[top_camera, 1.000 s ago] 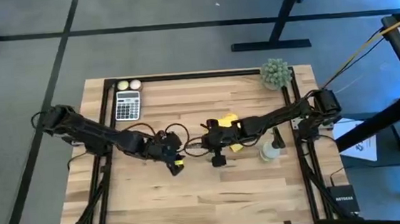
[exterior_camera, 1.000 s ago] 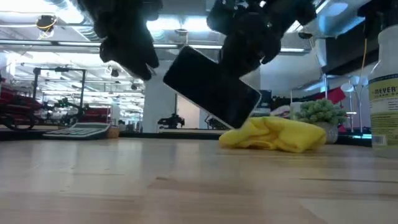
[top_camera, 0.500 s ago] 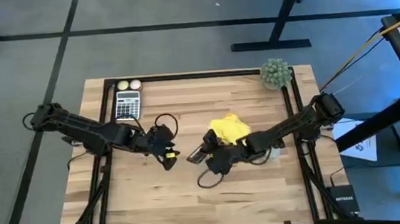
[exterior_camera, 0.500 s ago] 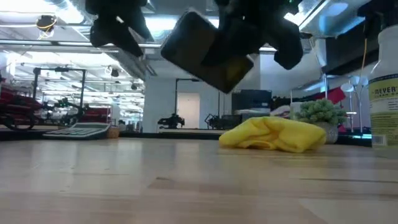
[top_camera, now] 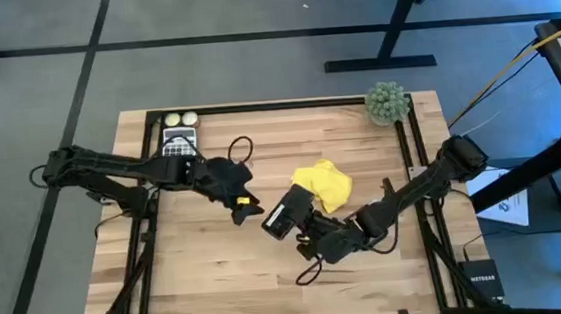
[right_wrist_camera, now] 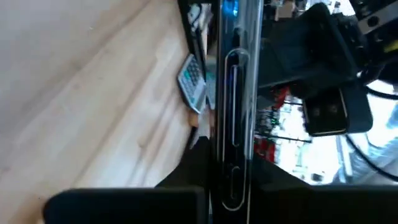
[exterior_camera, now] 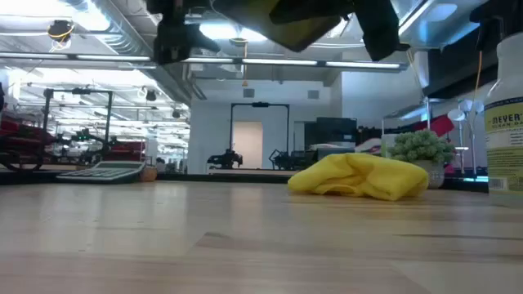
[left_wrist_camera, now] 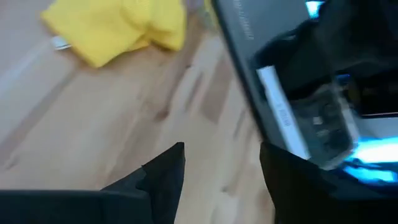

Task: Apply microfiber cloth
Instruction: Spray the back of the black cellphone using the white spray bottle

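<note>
Lying crumpled in soft, uneven folds, the small bright yellow microfiber cloth (top_camera: 324,185) rests on the pale, planked wooden table (top_camera: 220,282) a little right of centre, untouched by either arm; the low view shows it as a rumpled mound (exterior_camera: 359,177) flat on the boards. Just in front of it the right gripper (top_camera: 304,225) holds a flat black rectangular smartphone (top_camera: 286,216) lifted off the wood, its two dark fingers closed on the thin, glossy edge (right_wrist_camera: 231,118). The left gripper (top_camera: 242,206) hovers just left of the phone, apart from it, its blunt dark fingers (left_wrist_camera: 168,174) spread with only bare wood between them. A grey keyed calculator (top_camera: 178,143) and two pale round balls (top_camera: 180,119) sit at the far left corner, a bushy green potted plant (top_camera: 386,103) at the far right corner. The near half of the table is bare board out to its black metal side rails (top_camera: 427,221).
</note>
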Controlling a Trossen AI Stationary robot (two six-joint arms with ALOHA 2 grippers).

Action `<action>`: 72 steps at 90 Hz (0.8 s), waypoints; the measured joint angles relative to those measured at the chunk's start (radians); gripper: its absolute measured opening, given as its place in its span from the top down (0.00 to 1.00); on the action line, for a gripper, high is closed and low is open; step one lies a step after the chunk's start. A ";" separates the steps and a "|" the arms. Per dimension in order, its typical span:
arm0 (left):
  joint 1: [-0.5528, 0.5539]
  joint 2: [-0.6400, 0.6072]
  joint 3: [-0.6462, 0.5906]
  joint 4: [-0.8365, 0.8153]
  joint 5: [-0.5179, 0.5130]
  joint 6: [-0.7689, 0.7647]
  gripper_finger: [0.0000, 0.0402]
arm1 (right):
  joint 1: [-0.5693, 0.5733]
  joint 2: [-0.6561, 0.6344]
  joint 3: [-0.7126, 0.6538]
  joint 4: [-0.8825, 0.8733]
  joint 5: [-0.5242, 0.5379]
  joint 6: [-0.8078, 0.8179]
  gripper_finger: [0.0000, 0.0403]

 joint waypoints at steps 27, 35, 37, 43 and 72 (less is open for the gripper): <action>0.025 0.004 0.000 0.075 0.079 -0.046 0.52 | -0.001 0.000 0.000 0.176 -0.037 -0.274 0.97; 0.026 0.006 0.000 0.137 0.096 -0.068 0.52 | -0.004 0.000 0.007 0.189 -0.062 -0.277 0.97; 0.026 0.006 0.000 0.157 0.098 -0.071 0.52 | -0.006 0.000 0.007 0.191 -0.063 -0.277 0.97; 0.027 0.007 0.000 0.218 0.106 -0.076 0.52 | -0.010 0.000 0.008 0.198 -0.067 -0.282 0.97; 0.003 0.013 0.001 0.259 0.174 -0.032 0.56 | -0.009 0.000 0.008 0.326 -0.058 -0.415 0.97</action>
